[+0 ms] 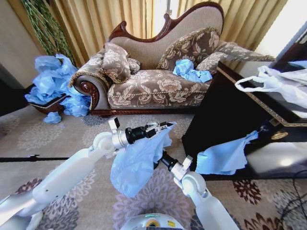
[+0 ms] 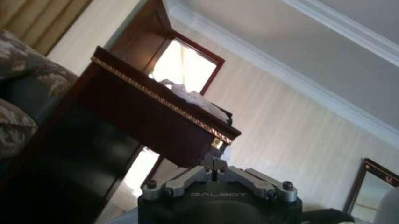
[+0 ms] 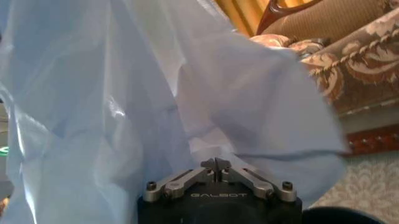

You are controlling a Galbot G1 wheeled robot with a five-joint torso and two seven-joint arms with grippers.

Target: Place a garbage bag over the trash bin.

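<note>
A light blue, translucent garbage bag point(image 1: 136, 163) is held up in the air in front of the robot, above a patterned carpet point(image 1: 43, 134). It hangs as a loose crumpled sheet between the two arms, low in the middle of the head view.

The left pincer point(image 1: 163, 126) is reached across from the robot's left, and its tip meets the upper edge of the bag. In the left wrist view the left pincer point(image 2: 214, 164) is seen with its fingertips pressed together; whether film is caught between them cannot be told.

The right pincer is raised from below and is wrapped by the bag in the head view. In the right wrist view the right pincer point(image 3: 215, 163) is seen closed, with the blue film draped directly against its tips and spreading over most of the frame, so the bag appears to be gripped there.

Behind, a floral chaise sofa point(image 1: 153, 86) is seen with another crumpled blue bag point(image 1: 191, 71) lying on its seat. A pile of blue bags point(image 1: 55, 84) is heaped at the sofa's left end. To the robot's right stands a dark glossy cabinet point(image 1: 225, 120), with a white handled bag point(image 1: 278, 84) on top and a further blue bag point(image 1: 224, 155) hanging at its front.
</note>
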